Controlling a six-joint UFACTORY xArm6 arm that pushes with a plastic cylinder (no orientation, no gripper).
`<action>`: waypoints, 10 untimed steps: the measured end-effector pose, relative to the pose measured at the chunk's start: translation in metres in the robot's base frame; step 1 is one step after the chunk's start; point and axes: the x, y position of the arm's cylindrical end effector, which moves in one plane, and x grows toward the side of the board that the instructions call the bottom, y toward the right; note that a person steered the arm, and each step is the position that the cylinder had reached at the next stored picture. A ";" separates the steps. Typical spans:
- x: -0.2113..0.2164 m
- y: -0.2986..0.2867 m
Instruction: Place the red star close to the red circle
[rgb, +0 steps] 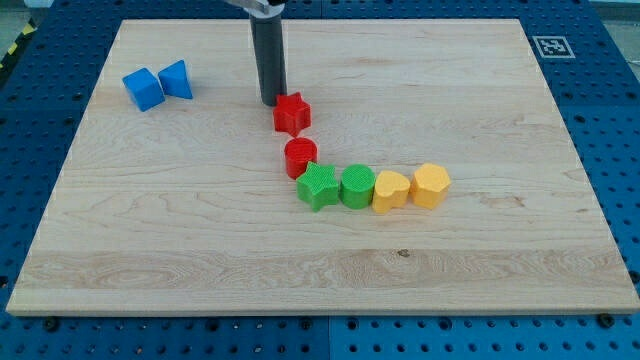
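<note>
Two blue blocks, a cube (143, 89) and a wedge-like piece (176, 79), sat touching, well off to the view's left of the rod's end. Below it toward the view's bottom, a green star (318, 186), green cylinder (357, 186), yellow heart (391, 190) and yellow hexagon (431, 185) formed a touching row on the wooden board (500, 280).

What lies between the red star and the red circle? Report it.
Nothing: the camera view shows only a short strip of bare board between the red star and the red circle. My tip sits at the star's upper left.
</note>
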 end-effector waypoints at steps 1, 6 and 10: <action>0.005 0.012; -0.004 0.039; 0.013 0.049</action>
